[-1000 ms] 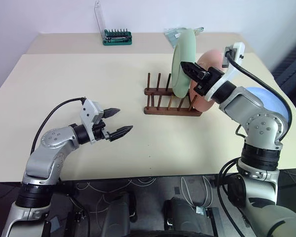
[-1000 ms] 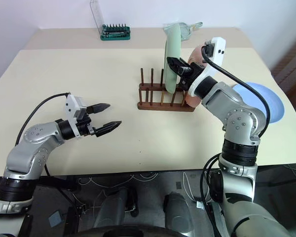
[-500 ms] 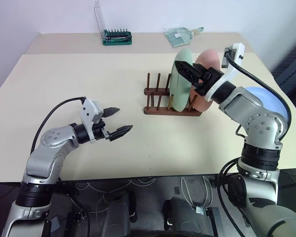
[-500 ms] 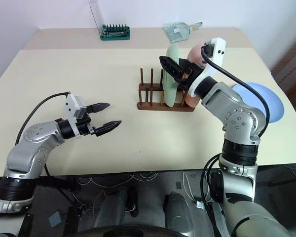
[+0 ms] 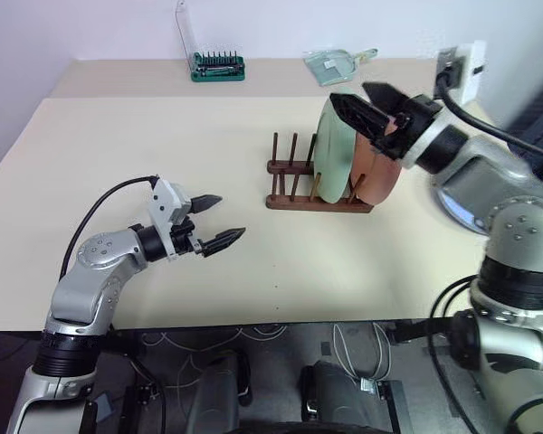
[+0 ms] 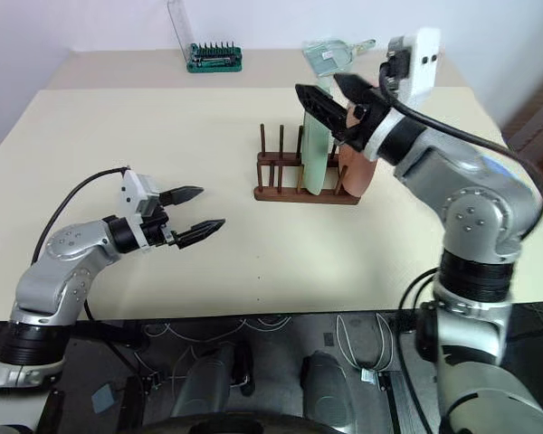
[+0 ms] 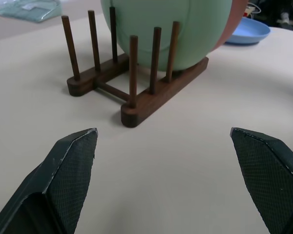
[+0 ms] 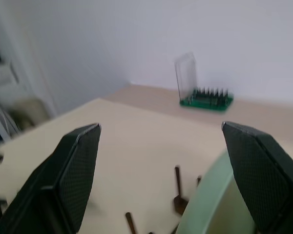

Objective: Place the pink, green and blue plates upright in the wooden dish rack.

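Head views: matte cream table (image 5: 163, 154), smooth and flat. On it, small dark brown wooden dish rack (image 5: 317, 185), two base rails with thin round upright pegs. Standing on edge between those pegs, plain mint green plate (image 5: 333, 154), and just behind it, toward the robot's right, salmon pink plate (image 5: 380, 176), also upright. Lying flat on the table well to the right of the rack, light blue plate (image 5: 452, 203), mostly hidden behind the right arm. At the far edge, green tool case (image 5: 218, 65) with a clear lid raised, and a pale green flat packet (image 5: 337, 63) beside it.

Right gripper (image 5: 369, 101) raised just above the green plate's top rim, black tapered fingers spread wide, grasping nothing; touching the rim or barely clear of it, hard to say. Left gripper (image 5: 214, 222) low over bare table, well apart from the rack, fingers splayed, empty.

Left wrist view: finely textured black fingertips (image 7: 71, 161) set far apart, rack and green plate ahead, blue plate beyond.

Right wrist view: blurred; fingers wide apart, green plate's rim (image 8: 205, 204) below, pegs and tool case farther off.
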Controlling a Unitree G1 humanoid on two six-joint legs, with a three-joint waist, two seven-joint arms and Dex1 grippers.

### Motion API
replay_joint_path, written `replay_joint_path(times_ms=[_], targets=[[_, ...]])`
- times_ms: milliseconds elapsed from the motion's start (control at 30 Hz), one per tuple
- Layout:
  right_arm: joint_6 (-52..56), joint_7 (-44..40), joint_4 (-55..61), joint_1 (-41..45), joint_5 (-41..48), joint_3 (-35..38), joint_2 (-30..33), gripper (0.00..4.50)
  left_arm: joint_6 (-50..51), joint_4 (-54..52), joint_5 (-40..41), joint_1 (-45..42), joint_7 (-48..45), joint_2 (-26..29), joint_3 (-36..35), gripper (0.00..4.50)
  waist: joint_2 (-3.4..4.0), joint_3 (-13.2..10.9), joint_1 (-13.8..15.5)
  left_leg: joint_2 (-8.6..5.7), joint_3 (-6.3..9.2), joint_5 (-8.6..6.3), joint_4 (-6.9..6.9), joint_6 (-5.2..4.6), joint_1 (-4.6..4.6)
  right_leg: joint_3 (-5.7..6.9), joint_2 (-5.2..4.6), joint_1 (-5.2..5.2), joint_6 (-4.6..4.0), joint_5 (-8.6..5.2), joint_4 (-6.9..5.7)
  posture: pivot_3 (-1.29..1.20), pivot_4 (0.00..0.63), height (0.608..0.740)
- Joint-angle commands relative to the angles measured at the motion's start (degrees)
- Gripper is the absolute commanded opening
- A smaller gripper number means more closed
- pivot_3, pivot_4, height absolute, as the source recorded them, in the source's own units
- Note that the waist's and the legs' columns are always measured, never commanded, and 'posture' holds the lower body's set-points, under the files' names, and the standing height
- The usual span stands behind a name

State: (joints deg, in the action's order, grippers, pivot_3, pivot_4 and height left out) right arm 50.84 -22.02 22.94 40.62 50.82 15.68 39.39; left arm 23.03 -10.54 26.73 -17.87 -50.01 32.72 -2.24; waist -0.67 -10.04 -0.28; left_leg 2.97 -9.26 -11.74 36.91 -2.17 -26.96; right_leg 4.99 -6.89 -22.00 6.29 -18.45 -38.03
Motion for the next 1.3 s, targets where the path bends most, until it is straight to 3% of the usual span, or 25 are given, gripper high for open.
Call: replay_joint_path(times_ms=[33, 100, 233, 367, 600, 867, 967, 1133, 1300], targets=[[-3.2, -6.9, 3.7, -5.4, -2.4, 7.7, 8.3, 4.03, -1.9, -0.1, 0.3, -1.8, -1.9, -0.5, 0.8, 4.5, -0.01, 0.0, -0.1, 0.0, -0.01, -0.03, 0.05, -0.04, -0.03, 0.0, 0.0, 0.0, 0.01, 0.0, 0.03, 0.0, 0.15, 0.732], [-4.1, -9.1, 3.7, -9.0, -3.1, 10.2, 11.7, 4.03, -2.5, 0.5, -0.1, -2.2, -2.9, -0.7, 1.5, 4.5, -0.02, 0.0, -0.3, -0.01, -0.02, -0.05, 0.11, -0.1, -0.06, 0.0, 0.0, 0.02, 0.03, 0.02, 0.06, 0.0, 0.15, 0.732], [-4.4, -15.2, 2.4, -24.9, -9.4, 16.7, 19.2, 4.03, -3.5, 3.5, -1.0, -4.6, -6.4, -1.0, 4.4, 4.5, 0.01, 0.0, -0.4, 0.01, -0.03, -0.05, 0.14, -0.1, -0.03, 0.0, 0.01, 0.05, 0.07, 0.04, 0.04, 0.0, 0.15, 0.732], [-10.0, -14.8, -4.1, -35.3, -21.3, 10.5, 21.4, 4.03, -4.4, 5.7, -1.6, -6.5, -8.6, -1.8, 5.9, 4.5, 0.0, 0.0, -0.7, 0.01, -0.04, -0.05, 0.15, -0.11, 0.1, -0.01, 0.01, 0.16, 0.07, 0.04, 0.04, 0.0, 0.15, 0.732], [-20.9, -9.5, -24.2, -30.6, -37.1, -3.9, 16.7, 4.03, -4.9, 5.7, -2.3, -6.6, -9.4, -2.0, 6.1, 4.5, 0.1, 0.0, -0.8, 0.02, -0.06, -0.05, 0.15, -0.09, 0.38, -0.03, 0.01, 0.42, 0.07, 0.03, 0.05, 0.0, 0.15, 0.732], [-29.6, -9.6, -40.0, -22.9, -43.4, -9.0, 12.1, 4.03, -4.3, 3.5, -2.0, -4.3, -8.2, -1.3, 4.8, 4.5, 0.2, 0.0, -0.7, 0.01, -0.06, -0.04, 0.16, -0.09, 0.4, -0.03, 0.0, 0.45, 0.09, 0.02, 0.04, 0.0, 0.15, 0.732], [-31.9, -8.2, -44.9, -20.4, -45.5, -9.4, 11.2, 2.72, -4.0, 2.7, -2.0, -3.5, -7.7, -0.9, 4.3, 4.5, 0.21, 0.0, -0.7, 0.01, -0.06, -0.04, 0.17, -0.09, 0.48, -0.03, 0.01, 0.54, 0.09, 0.02, 0.05, 0.0, 0.15, 0.732], [-33.4, -8.0, -46.2, -19.4, -47.0, -9.3, 10.9, 0.03, -3.9, 2.5, -1.7, -3.2, -7.5, -0.5, 4.1, 4.5, 0.24, 0.0, -0.7, 0.01, -0.06, -0.04, 0.18, -0.09, 0.48, -0.03, 0.01, 0.55, 0.1, 0.01, 0.05, 0.0, 0.15, 0.732], [-33.8, -7.9, -43.6, -20.5, -47.1, -8.2, 10.7, 0.03, -4.1, 3.1, -1.8, -3.6, -7.6, -0.5, 4.4, 4.5, 0.24, 0.0, -0.7, 0.01, -0.06, -0.04, 0.18, -0.08, 0.49, -0.03, 0.01, 0.56, 0.1, 0.01, 0.05, 0.0, 0.15, 0.732]])
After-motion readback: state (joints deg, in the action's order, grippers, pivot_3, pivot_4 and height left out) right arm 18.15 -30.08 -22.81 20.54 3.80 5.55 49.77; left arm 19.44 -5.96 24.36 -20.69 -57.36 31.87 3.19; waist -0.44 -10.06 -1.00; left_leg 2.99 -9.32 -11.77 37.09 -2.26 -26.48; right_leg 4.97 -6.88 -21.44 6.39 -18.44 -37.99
